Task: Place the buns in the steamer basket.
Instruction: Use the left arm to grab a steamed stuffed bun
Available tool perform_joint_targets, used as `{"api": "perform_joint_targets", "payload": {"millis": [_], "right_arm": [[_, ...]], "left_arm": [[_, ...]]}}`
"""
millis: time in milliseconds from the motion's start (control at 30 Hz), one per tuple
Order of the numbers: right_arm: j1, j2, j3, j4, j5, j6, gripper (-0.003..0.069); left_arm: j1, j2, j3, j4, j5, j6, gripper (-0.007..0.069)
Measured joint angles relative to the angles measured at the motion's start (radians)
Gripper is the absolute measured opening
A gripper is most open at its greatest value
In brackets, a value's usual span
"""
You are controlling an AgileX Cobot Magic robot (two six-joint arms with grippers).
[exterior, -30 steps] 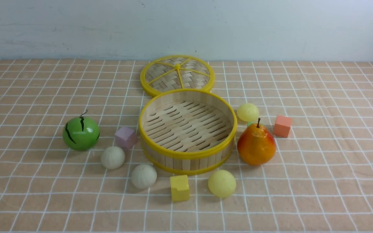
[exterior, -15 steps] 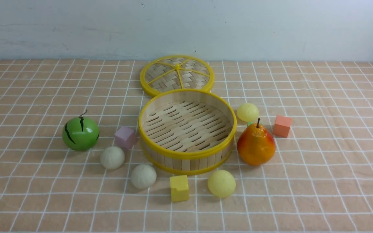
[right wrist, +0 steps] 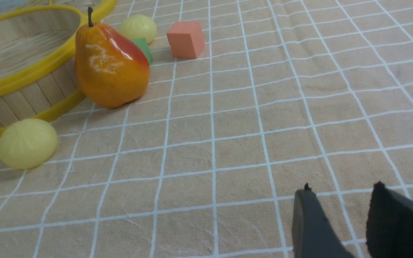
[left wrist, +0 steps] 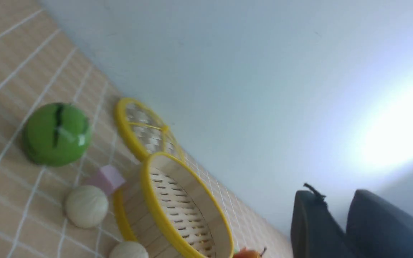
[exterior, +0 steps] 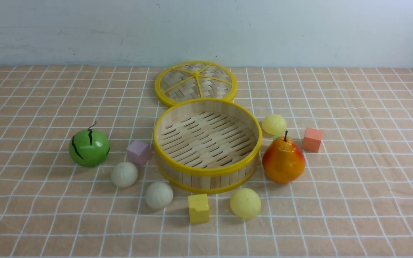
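Right hand [right wrist: 339, 188]: fingers apart, nothing between. Left hand [left wrist: 335, 193]: narrowly parted, empty. Buns [exterior: 245, 203] and steamer basket [exterior: 206, 172] lie ahead of both; widen before straddling each bun.

The pear [exterior: 284, 160] looks smooth and glossy. The steamer basket [exterior: 206, 182] has bamboo-like wooden walls with a smooth yellow rim

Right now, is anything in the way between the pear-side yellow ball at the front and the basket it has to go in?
Nothing visible stands between the front yellow ball and the basket, only its own raised wall to lift over. The pear sits off to the right.
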Motion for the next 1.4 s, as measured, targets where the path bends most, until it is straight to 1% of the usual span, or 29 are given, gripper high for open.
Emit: {"api": "perform_joint_targets", "payload": {"millis": [67,100,133,167,200,267,333,367,433,500,533,600,633,667,700,833,933,1000,1033,1067,1133,1167,1267,1333,1400], "right_arm": [[0.000,0.000,0.000,0.000,0.000,0.000,0.0239],[0.000,0.000,0.000,0.000,0.000,0.000,0.0239],[0.000,0.000,0.000,0.000,0.000,0.000,0.0239],[0.000,0.000,0.000,0.000,0.000,0.000,0.0239],[0.000,0.000,0.000,0.000,0.000,0.000,0.0239],[0.000,0.000,0.000,0.000,0.000,0.000,0.0239],[0.000,0.000,0.000,0.000,0.000,0.000,0.0239],[0.000,0.000,0.000,0.000,0.000,0.000,0.0239],[0.000,0.000,0.000,0.000,0.000,0.000,0.0239],[0.000,0.000,0.000,0.000,0.000,0.000,0.0239],[0.000,0.000,0.000,0.000,0.000,0.000,0.0239],[0.000,0.000,0.000,0.000,0.000,0.000,0.0239],[0.000,0.000,0.000,0.000,0.000,0.000,0.0239],[0.000,0.000,0.000,0.000,0.000,0.000,0.0239],[0.000,0.000,0.000,0.000,0.000,0.000,0.0239],[0.000,0.000,0.000,0.000,0.000,0.000,0.0239],[0.000,0.000,0.000,0.000,0.000,0.000,0.0239],[0.000,0.000,0.000,0.000,0.000,0.000,0.0239],[0.000,0.000,0.000,0.000,0.000,0.000,0.0239],[0.000,0.000,0.000,0.000,0.000,0.000,0.0239],[0.000,0.000,0.000,0.000,0.000,0.000,0.0239],[0.000,0.000,0.000,0.000,0.000,0.000,0.0239],[0.000,0.000,0.000,0.000,0.000,0.000,0.0239],[0.000,0.000,0.000,0.000,0.000,0.000,0.0239],[0.000,0.000,0.000,0.000,0.000,0.000,0.0239]], "left_arm": [[-0.001,0.091,-0.114,0.066,0.146,0.018,0.0049],[-0.001,0.117,-0.138,0.082,0.178,0.018,0.0038],[-0.001,0.191,-0.197,0.121,0.261,0.017,0.0012],[-0.001,0.341,-0.296,0.192,0.418,0.016,-0.0013],[-0.001,0.358,-0.307,0.199,0.435,0.016,-0.0013],[-0.001,0.518,-0.390,0.261,0.572,0.016,-0.0013],[-0.001,0.740,-0.479,0.330,0.674,0.021,-0.0013],[-0.001,0.756,-0.485,0.334,0.676,0.022,-0.0013],[-0.003,0.968,-0.551,0.358,0.661,0.072,-0.0013],[-0.022,1.073,-0.586,0.357,0.635,0.112,-0.0013],[-0.044,1.139,-0.614,0.357,0.619,0.134,-0.0013],[-0.079,1.195,-0.639,0.360,0.606,0.145,-0.0013],[-0.131,1.259,-0.683,0.373,0.582,0.149,-0.0013],[-0.131,1.266,-0.688,0.375,0.579,0.149,-0.0013],[-0.167,1.330,-0.726,0.399,0.557,0.152,-0.0013],[-0.180,1.434,-0.793,0.426,0.508,0.157,-0.0013],[-0.180,1.544,-0.845,0.451,0.461,0.190,-0.0006],[-0.180,1.603,-0.867,0.457,0.426,0.221,0.0033],[-0.180,1.613,-0.871,0.458,0.420,0.227,0.0038],[-0.180,1.651,-0.882,0.465,0.387,0.247,0.0090],[-0.180,1.687,-0.888,0.488,0.337,0.262,0.0157],[-0.180,1.692,-0.889,0.493,0.327,0.264,0.0164],[-0.180,1.723,-0.890,0.523,0.261,0.269,0.0262],[-0.180,1.740,-0.891,0.531,0.231,0.271,0.0295],[-0.180,1.761,-0.892,0.535,0.211,0.271,0.0310]]}}
